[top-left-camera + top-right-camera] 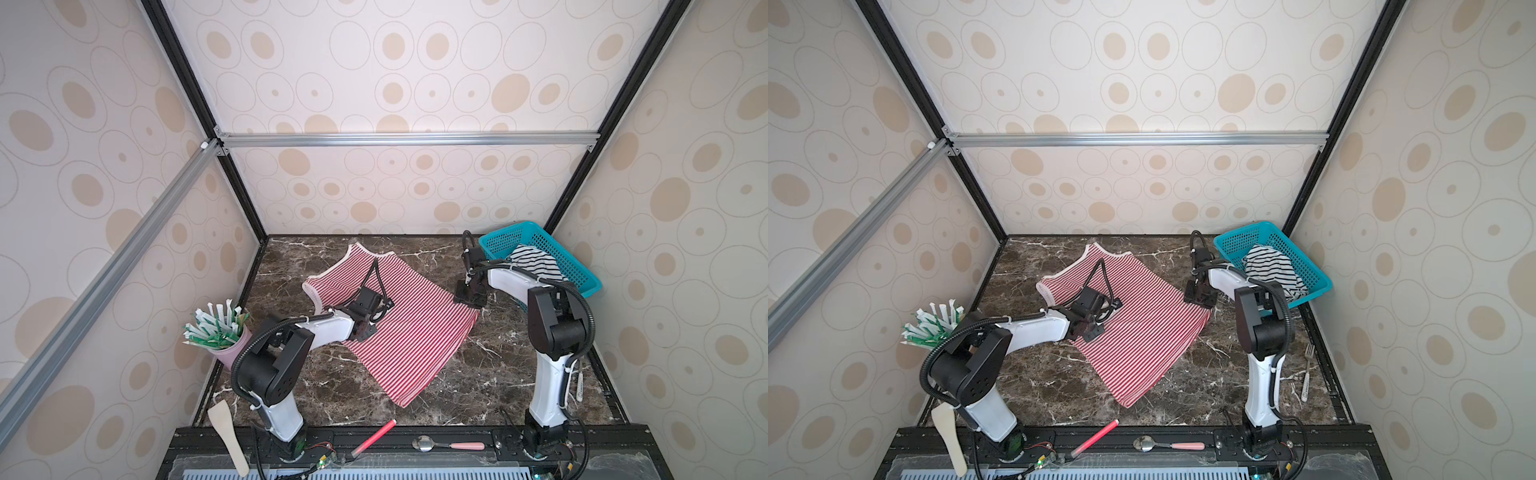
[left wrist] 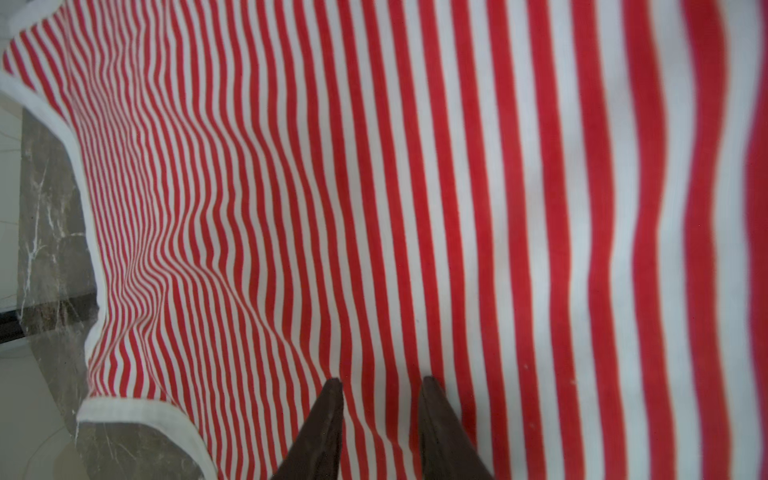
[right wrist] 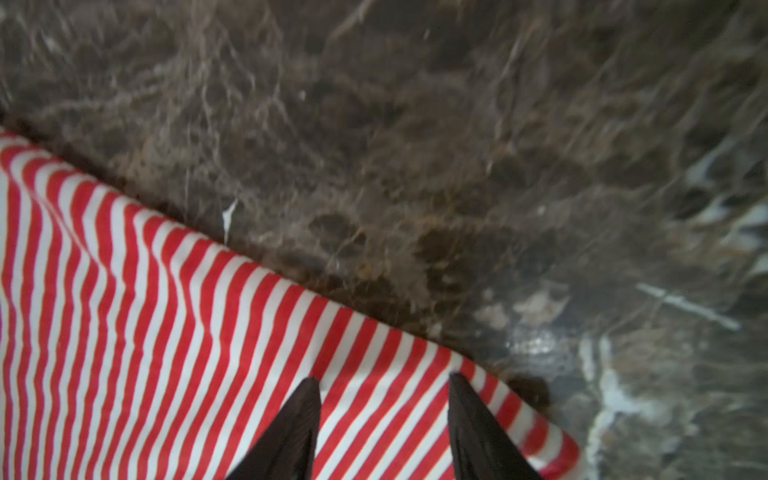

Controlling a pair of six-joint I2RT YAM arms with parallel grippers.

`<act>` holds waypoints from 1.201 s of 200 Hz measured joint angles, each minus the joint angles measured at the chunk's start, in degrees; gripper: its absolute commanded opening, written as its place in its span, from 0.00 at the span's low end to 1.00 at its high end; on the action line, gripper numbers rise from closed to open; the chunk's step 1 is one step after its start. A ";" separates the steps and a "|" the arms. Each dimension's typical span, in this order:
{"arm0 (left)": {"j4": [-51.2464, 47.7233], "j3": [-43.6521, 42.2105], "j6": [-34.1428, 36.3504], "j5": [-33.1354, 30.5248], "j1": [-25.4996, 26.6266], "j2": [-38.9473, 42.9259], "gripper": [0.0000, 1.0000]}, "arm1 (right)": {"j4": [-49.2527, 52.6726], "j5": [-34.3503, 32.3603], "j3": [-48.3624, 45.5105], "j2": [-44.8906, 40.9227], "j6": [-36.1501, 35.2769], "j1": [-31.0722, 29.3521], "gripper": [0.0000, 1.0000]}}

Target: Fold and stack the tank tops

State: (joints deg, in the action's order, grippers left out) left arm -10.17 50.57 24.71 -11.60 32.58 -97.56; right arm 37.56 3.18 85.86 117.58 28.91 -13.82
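The red-and-white tank top [image 1: 415, 340] is spread flat and slantwise on the middle of the marble table [image 1: 316, 386]. Its shoulder straps point toward the back left and its hem toward the front right. The black-and-white tank top [image 1: 534, 262] is heaped unfolded inside the teal basket [image 1: 500, 241]. The basket stands at the back right corner of the table, apart from the first garment.

The left gripper [image 2: 382, 384] is positioned over the upper body of the red-and-white tank top, near a white-trimmed armhole. Its jaws are parted by a narrow gap in which striped cloth is seen, and nothing is gripped. Whether the fingertips [image 2: 334, 399] touch the cloth cannot be told. Part of the garment is hidden by the left wrist and its cable loop in both top views.

The right gripper [image 3: 383, 380] is positioned over the far hem corner of the same garment, at the cloth's edge. Its jaws are held moderately apart, cloth lies flat between them, and nothing is clamped. The basket's near left corner is crossed by the right forearm, which hides part of the black-and-white tank top.

At the left table edge a pink cup [image 1: 235, 353] filled with green-and-white sticks is found. A wooden spatula [image 1: 226, 432], a red stick [image 1: 374, 436] and a pink-handled spoon [image 1: 449, 445] are laid along the front rail. A fork [image 1: 1307, 374] lies beside the right arm.
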 measured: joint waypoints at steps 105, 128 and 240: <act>0.81 8.66 -1.55 0.70 -8.79 -1.16 0.36 | -7.82 1.49 -30.47 -27.17 3.02 -15.91 0.62; 2.08 13.81 -1.66 0.81 -13.55 -6.14 0.36 | -9.55 3.13 -37.70 -30.03 6.05 -20.46 0.62; 6.97 11.43 -1.77 -0.81 -17.49 -11.32 0.35 | -12.98 3.50 -38.77 -28.04 9.07 -22.73 0.62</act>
State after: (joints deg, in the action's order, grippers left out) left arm -3.20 62.00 22.94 -12.40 15.09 -108.88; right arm 24.58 6.68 47.09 89.54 37.98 -36.56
